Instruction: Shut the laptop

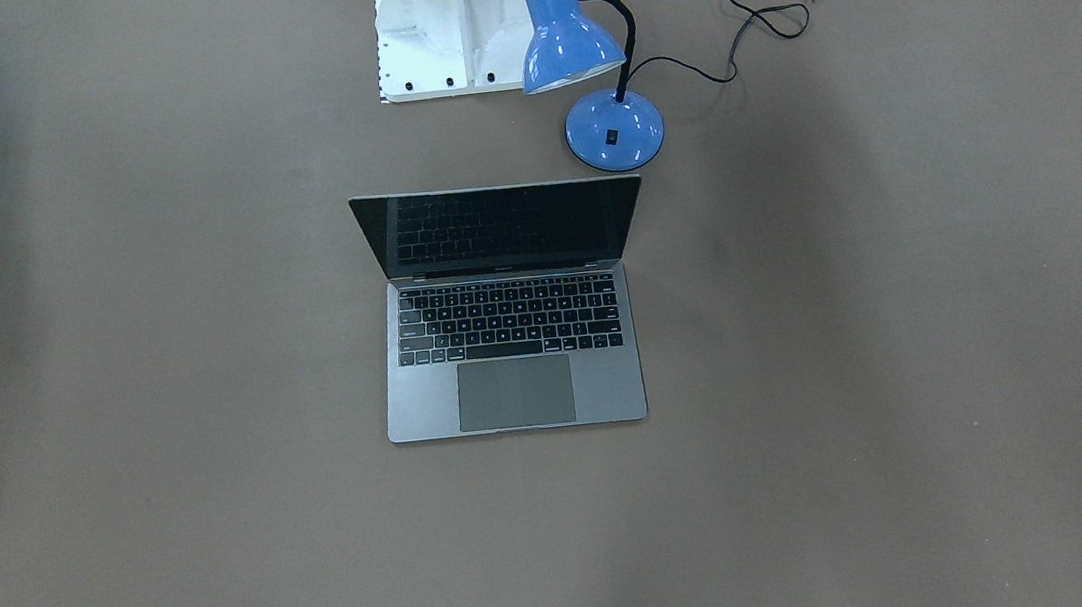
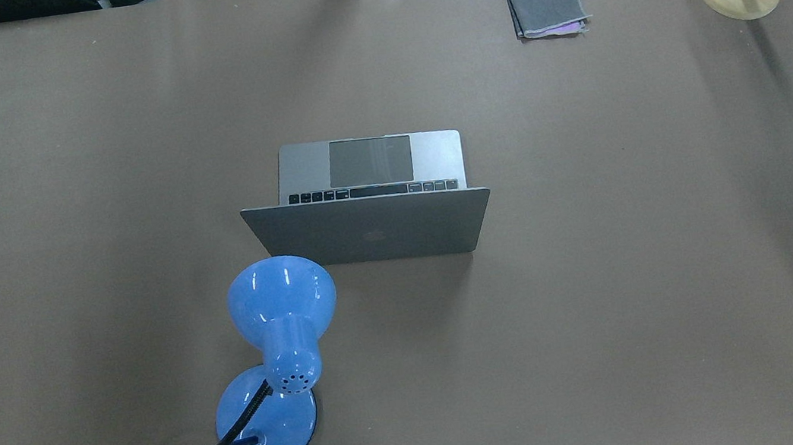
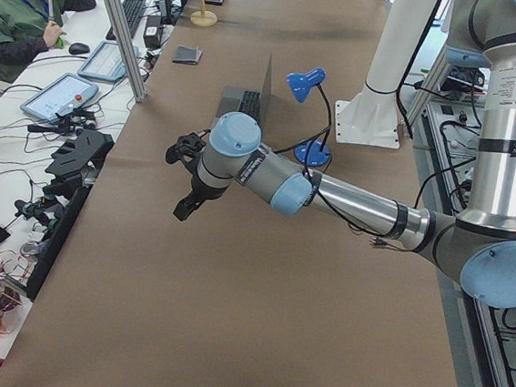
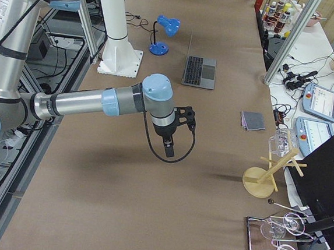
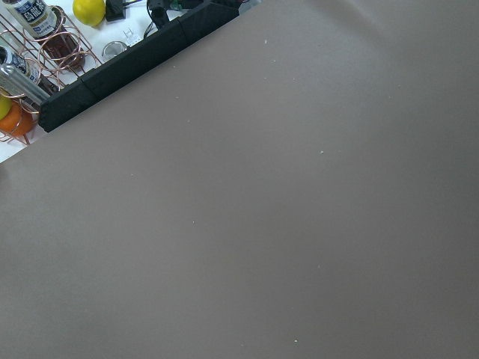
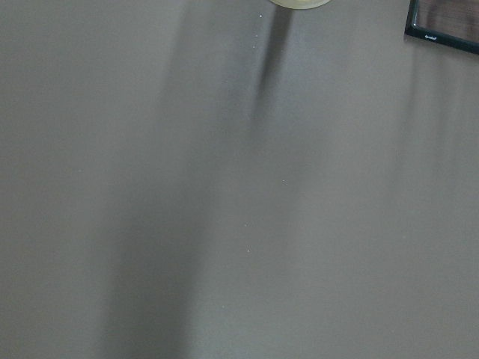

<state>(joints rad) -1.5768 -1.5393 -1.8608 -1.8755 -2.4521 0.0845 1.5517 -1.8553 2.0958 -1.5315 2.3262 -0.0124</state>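
In the left-side view I see my left arm (image 3: 348,202) coming in from the right edge toward centre frame. Its forearm is nearly level, its wrist bent, and the left gripper (image 3: 184,212) points downward. In the right-side view my right arm (image 4: 81,103) stretches in from the left edge, and the right gripper (image 4: 169,150) hangs downward at mid-frame. I cannot tell from these views whether either gripper is spread or closed.

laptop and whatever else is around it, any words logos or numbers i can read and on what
No text reads clearly.
laptop: key legends and print under the screen too small; lid logo is a mark, no words.
bottle: label print blurred.
black-framed panel: white corner print too small.
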